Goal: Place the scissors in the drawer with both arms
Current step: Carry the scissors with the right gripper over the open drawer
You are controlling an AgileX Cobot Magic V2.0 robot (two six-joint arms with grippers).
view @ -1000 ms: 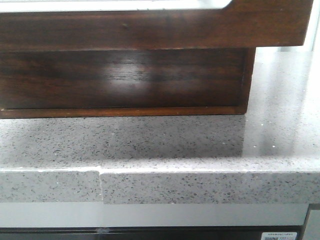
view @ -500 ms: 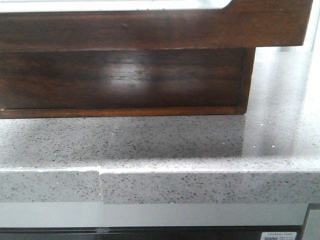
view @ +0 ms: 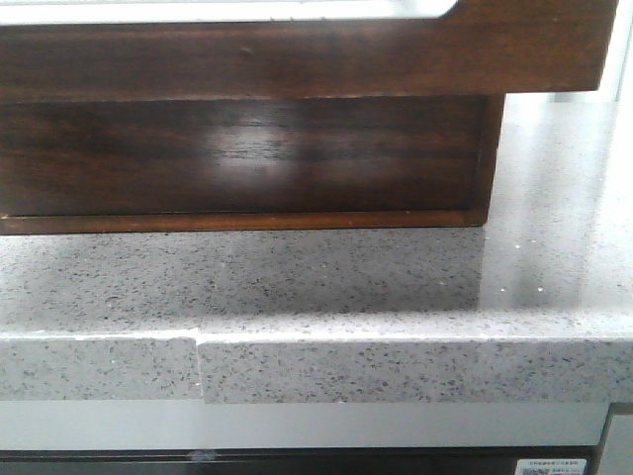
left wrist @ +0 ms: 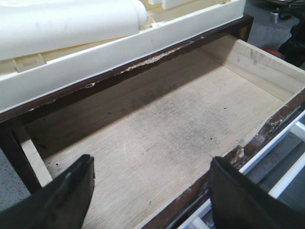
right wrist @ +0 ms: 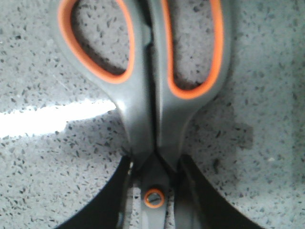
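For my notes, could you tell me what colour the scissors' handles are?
Grey with orange lining, clearest in the right wrist view: scissors.

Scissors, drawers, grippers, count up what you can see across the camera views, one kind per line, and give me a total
Scissors: 1
Drawer, open and empty: 1
Grippers: 2, the left gripper and the right gripper
Total: 4
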